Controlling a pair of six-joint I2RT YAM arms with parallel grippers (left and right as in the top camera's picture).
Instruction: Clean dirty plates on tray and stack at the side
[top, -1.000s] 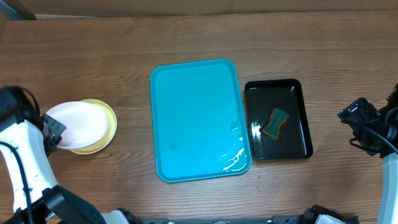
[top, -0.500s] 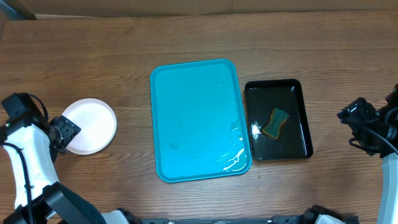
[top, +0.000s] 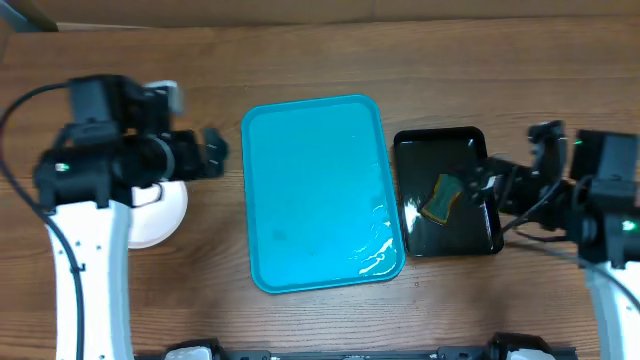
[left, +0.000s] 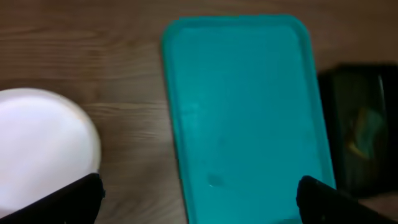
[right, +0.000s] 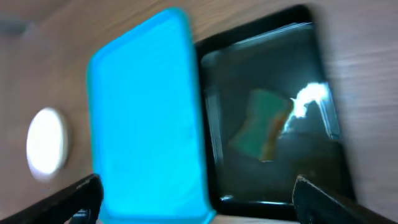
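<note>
The turquoise tray (top: 318, 190) lies mid-table with no plates on it, only a wet sheen near its front right corner; it also fills the left wrist view (left: 245, 112) and shows in the right wrist view (right: 146, 118). A white plate (top: 168, 212) rests on a yellow one left of the tray, half hidden under my left arm; whether more plates lie beneath them I cannot see. This plate (left: 43, 146) is bare, small and blurred (right: 46, 140) from the right. My left gripper (top: 208, 152) hovers open between plate and tray (left: 202, 205). My right gripper (top: 481, 182) hangs open over the black tray (right: 199, 202).
A glossy black tray (top: 447, 232) sits right of the turquoise one and holds a green-and-yellow sponge (top: 443, 197) and a little water. The sponge (right: 261, 124) shows blurred in the right wrist view. Bare wood surrounds the trays.
The left gripper opened and let the white plate settle flat, then the arm swung up toward the tray. The right arm moved in from the edge over the black tray.
</note>
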